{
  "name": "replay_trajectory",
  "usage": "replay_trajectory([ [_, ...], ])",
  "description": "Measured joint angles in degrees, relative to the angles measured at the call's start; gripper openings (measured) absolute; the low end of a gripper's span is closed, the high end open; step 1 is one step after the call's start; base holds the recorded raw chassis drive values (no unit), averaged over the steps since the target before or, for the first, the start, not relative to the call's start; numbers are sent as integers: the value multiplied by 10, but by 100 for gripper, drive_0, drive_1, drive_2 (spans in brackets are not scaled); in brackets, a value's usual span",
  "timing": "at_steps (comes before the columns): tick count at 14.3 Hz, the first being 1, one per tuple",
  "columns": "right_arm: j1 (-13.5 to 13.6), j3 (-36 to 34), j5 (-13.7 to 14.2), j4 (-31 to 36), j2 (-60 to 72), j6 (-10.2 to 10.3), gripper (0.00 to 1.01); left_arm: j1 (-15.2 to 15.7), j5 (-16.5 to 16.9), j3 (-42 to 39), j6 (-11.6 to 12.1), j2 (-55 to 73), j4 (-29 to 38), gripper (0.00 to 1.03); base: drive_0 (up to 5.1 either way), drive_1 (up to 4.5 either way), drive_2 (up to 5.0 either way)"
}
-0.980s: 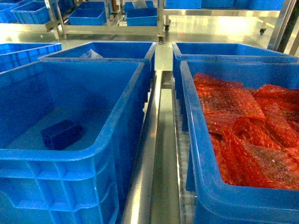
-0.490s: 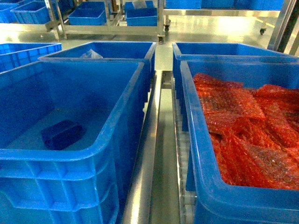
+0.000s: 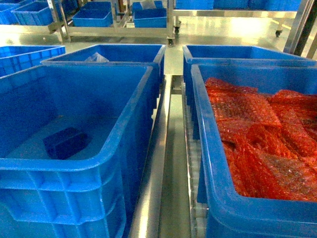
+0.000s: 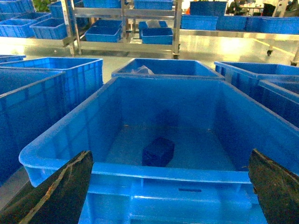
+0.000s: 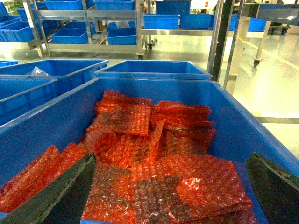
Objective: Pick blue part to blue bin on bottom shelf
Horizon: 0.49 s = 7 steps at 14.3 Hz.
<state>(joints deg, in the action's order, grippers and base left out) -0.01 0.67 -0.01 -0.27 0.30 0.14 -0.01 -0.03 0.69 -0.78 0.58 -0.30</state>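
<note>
Left wrist-mounted view: jaws wide apart, empty.

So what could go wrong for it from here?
The blue part lies deep on the floor of its crate, so the left arm's open jaws might catch the rim reaching down. The dark part shows faintly against the blue floor, so it may be misjudged. The nearby crate of red bags could be mistaken for the target.

Only the fingers of each tool show, at the bottom corners of the wrist frames. The left tool (image 4: 170,186) has two dark wedge-shaped fingers (image 4: 63,191) with pale scuffs and a worn tan edge. The right tool (image 5: 170,189) has matching dark fingers (image 5: 60,193), greyish-green and rough-textured, tapering toward the frame's centre.
</note>
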Motion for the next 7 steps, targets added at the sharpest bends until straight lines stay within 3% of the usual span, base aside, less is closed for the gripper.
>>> replay_trajectory([
  [7, 0, 0, 0, 0, 0, 0, 98, 0, 0, 0, 0, 0, 0, 98, 0, 0, 0],
])
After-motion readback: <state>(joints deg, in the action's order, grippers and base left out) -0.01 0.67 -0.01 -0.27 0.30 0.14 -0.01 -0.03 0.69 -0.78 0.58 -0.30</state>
